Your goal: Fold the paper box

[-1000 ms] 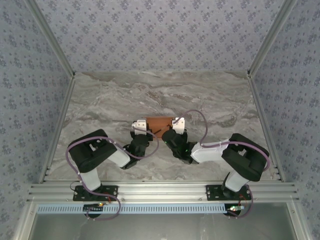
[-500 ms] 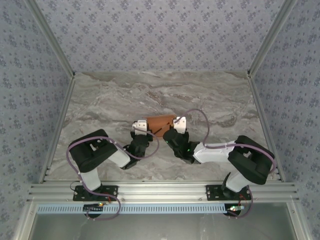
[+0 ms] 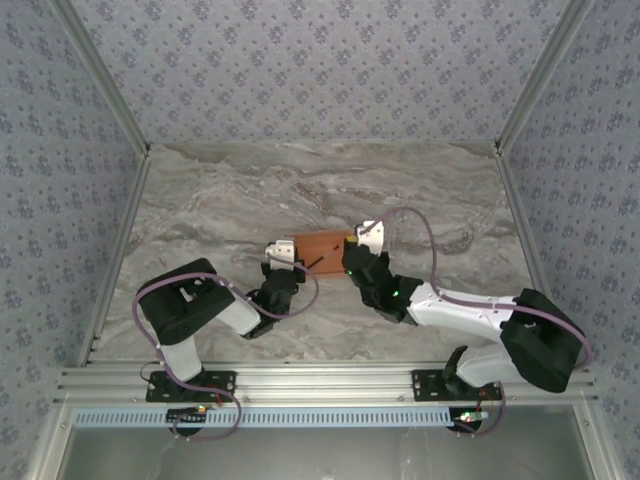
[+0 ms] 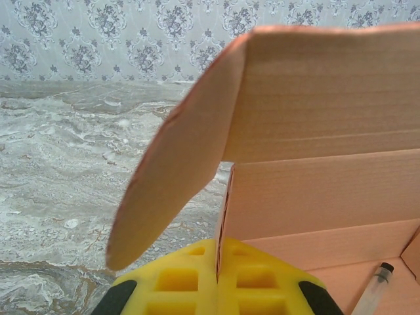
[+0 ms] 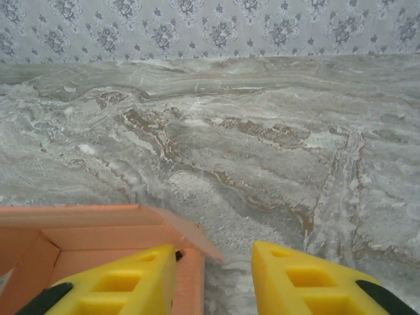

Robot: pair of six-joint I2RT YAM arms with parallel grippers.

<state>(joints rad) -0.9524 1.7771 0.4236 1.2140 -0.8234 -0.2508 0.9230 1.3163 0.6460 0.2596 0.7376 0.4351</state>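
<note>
The paper box is salmon-orange card and lies open-topped at the table's middle, between my two grippers. My left gripper is at its left end. In the left wrist view the left gripper is shut on the thin edge of an upright wall, with a rounded flap bent out to the left and a tall panel above. My right gripper is at the box's right end. The right gripper is open: its left finger is above the paper box, its right finger outside, apart from the end wall.
A clear pen with a black cap lies inside the box. The marble table stretches behind and to both sides, bounded by patterned walls and metal rails at the near edge.
My right gripper has opened and let go of the box's right end wall, and the right arm has stretched out with its elbow swinging right. The left gripper has kept its grip.
</note>
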